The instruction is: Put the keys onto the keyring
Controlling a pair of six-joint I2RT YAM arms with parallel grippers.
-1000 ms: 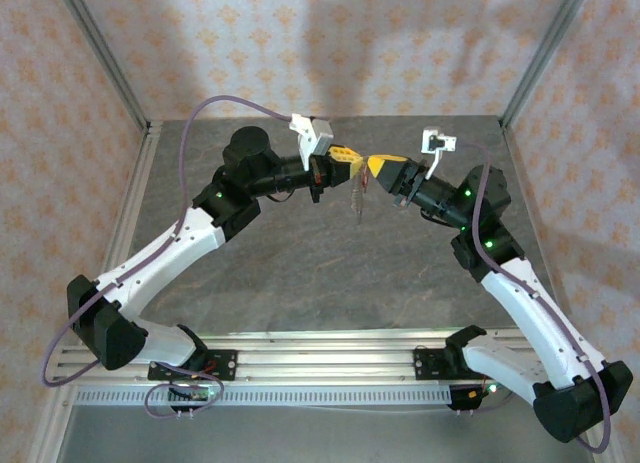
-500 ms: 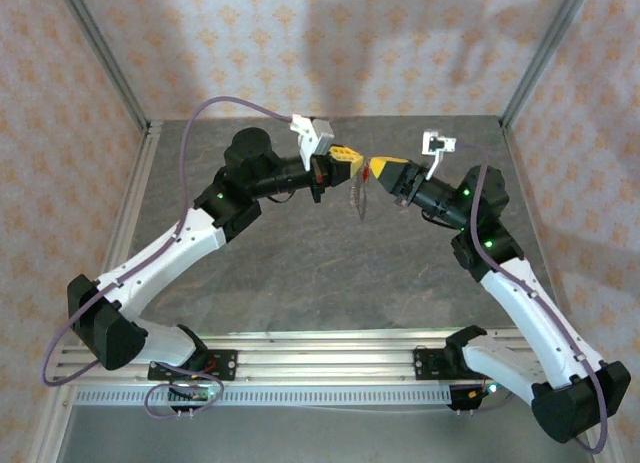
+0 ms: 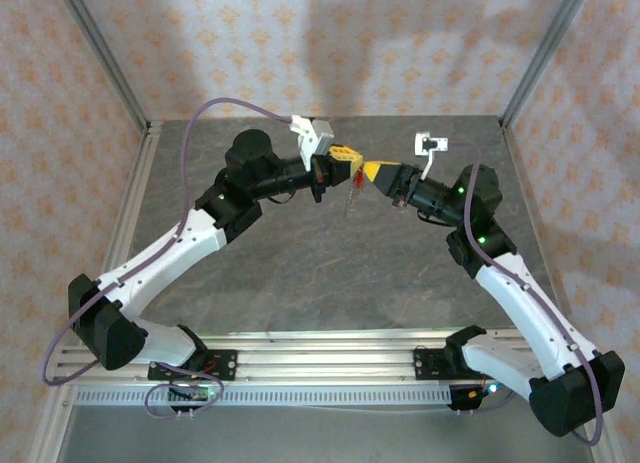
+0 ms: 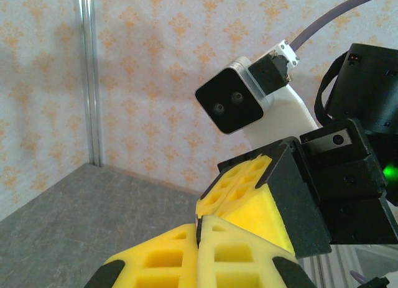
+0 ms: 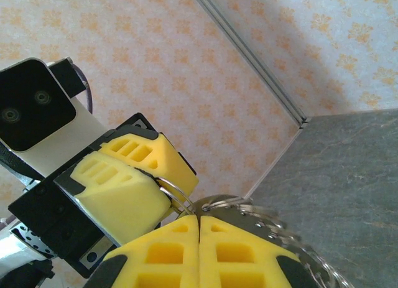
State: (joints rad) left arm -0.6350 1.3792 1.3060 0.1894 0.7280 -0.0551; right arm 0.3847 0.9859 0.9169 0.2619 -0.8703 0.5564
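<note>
The yellow-padded left gripper point(image 5: 163, 186), tip to tip with the yellow-padded right gripper point(image 5: 199, 222), seems to pinch the thin pale wire keyring point(image 5: 179, 199) looping from its fingertips, while the right's fingers are pressed together, small pale pieces point(image 5: 273, 229) trailing beside them.

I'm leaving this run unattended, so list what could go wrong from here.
1. The left claw and right claw are shut, tip to tip in mid-air; a small misalignment could make them collide or pull against each other.
2. The thin keyring looks pinched only by its wire at the left claw's tips; a slip would likely drop it onto the table.
</note>
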